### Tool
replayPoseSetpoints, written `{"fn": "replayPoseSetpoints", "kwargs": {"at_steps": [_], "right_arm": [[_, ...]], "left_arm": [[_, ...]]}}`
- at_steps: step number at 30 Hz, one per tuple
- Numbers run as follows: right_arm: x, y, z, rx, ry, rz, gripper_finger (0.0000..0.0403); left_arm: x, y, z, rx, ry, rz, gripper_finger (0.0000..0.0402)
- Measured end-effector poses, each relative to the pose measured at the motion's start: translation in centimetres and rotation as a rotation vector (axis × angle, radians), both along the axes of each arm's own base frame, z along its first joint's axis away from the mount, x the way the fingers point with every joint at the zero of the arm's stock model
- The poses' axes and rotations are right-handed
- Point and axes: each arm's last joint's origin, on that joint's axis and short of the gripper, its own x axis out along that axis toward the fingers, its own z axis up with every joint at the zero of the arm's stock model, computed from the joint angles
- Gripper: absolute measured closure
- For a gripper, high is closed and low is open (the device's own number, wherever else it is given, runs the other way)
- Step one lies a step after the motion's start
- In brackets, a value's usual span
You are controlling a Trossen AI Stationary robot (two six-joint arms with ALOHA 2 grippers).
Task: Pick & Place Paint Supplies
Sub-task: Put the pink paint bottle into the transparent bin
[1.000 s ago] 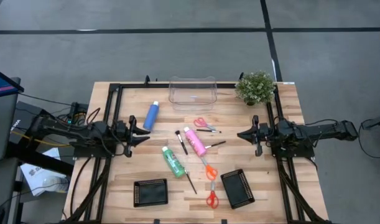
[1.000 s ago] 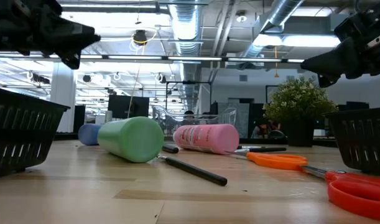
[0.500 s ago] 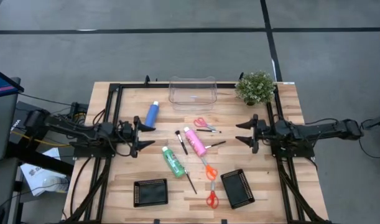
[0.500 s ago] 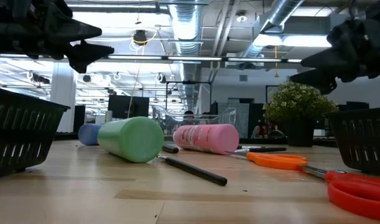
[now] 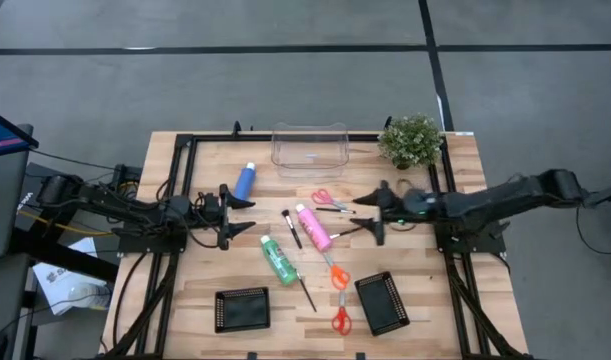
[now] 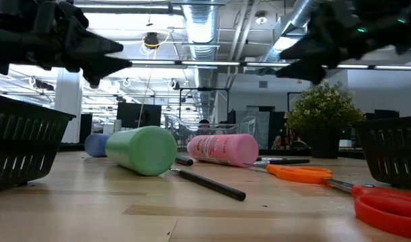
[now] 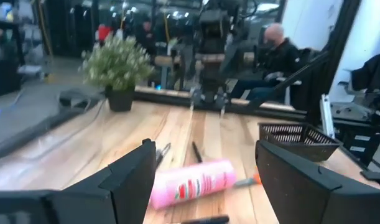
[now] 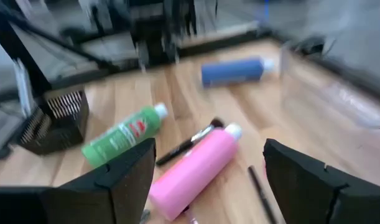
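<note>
Three white-capped bottles lie on their sides mid-table: blue [image 5: 244, 183], pink [image 5: 313, 227] and green [image 5: 279, 259]. Thin dark brushes [image 5: 291, 228] [image 5: 305, 292] [image 5: 345, 232] lie flat among them. My left gripper [image 5: 243, 216] hovers open above the table, just left of the bottles and pointing toward the pink one [image 7: 193, 182]. My right gripper [image 5: 371, 213] hovers open on the pink bottle's [image 8: 193, 171] right, pointing at it. Nothing sits between either pair of fingers. In the low view both grippers [image 6: 111, 57] [image 6: 292, 60] hang well above the table.
A clear bin [image 5: 309, 148] and a potted plant [image 5: 410, 140] stand at the far edge. Red scissors [image 5: 330, 200] and orange scissors [image 5: 337, 275] [image 5: 340, 315] lie near the bottles. Two black baskets [image 5: 242, 309] [image 5: 382, 302] sit near the front edge. A person [image 7: 277, 43] sits beyond the table.
Both grippers have opened wider. My left gripper has gone a little toward the table's right, nearer the bottles. My right gripper has reached toward the table's left, closing in on the pink bottle. The bottles and brushes have stayed put.
</note>
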Motion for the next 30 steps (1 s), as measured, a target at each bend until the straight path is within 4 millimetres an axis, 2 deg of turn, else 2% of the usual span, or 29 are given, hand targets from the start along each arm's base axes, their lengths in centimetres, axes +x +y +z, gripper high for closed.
{"fn": "replayPoseSetpoints", "kwargs": {"at_steps": [6,12,19,24,30], "right_arm": [[6.9,0.7,-0.4,0.065,0.261,-0.037,0.0122],[11.7,1.1,-0.3,0.063,0.492,-0.059,0.0122],[14.7,0.4,0.2,0.112,0.717,-0.098,0.0120],[17.1,-0.1,-0.2,0.193,0.772,-0.043,0.0106],[18.8,-0.9,-0.6,0.207,0.840,-0.058,0.0090]], "left_arm": [[-0.1,-0.1,0.8,0.046,-0.078,-0.045,0.0139],[-0.1,-0.2,0.8,0.058,-0.077,-0.071,0.0139],[-0.1,-0.3,0.9,0.061,-0.089,-0.106,0.0139],[-0.1,-0.4,1.0,0.052,-0.102,-0.134,0.0139],[-0.1,-0.7,1.2,0.048,-0.125,-0.154,0.0139]]}}
